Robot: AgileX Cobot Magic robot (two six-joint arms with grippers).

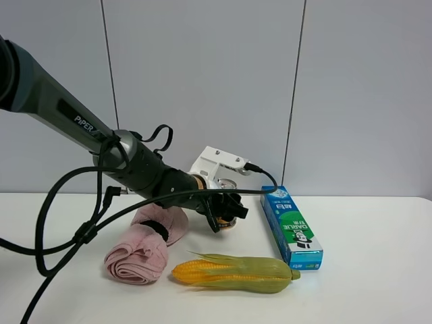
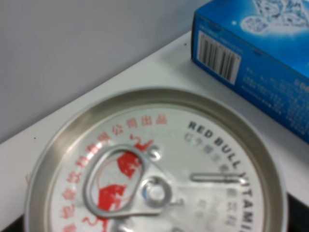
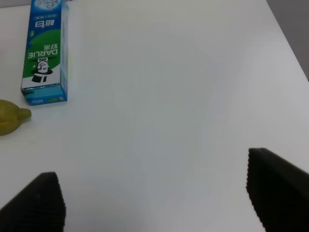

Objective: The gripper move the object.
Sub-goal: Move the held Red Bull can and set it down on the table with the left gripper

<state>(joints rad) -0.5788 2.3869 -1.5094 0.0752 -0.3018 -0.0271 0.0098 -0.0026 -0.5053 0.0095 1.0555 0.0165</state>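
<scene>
The object, a gold-yellow drink can (image 1: pixel 227 223), stands on the white table between a pink cloth and a blue-green box. It is mostly hidden behind my left gripper (image 1: pixel 226 210), whose black jaws are shut on it. In the left wrist view the can's silver top (image 2: pixel 159 169), with its pull tab and red lettering, fills the frame from close above. Dark jaw edges show only at the lower corners. My right gripper (image 3: pixel 154 203) hovers over bare table, open, nothing between its fingertips (image 3: pixel 41 200).
A blue-green toothpaste box (image 1: pixel 291 228) (image 2: pixel 260 53) (image 3: pixel 44 53) lies right of the can. A yellow-green corn cob (image 1: pixel 233 273) (image 3: pixel 8 118) lies in front. The rolled pink cloth (image 1: pixel 145 246) sits left, under the arm. Black cables trail at the left. A grey wall stands behind.
</scene>
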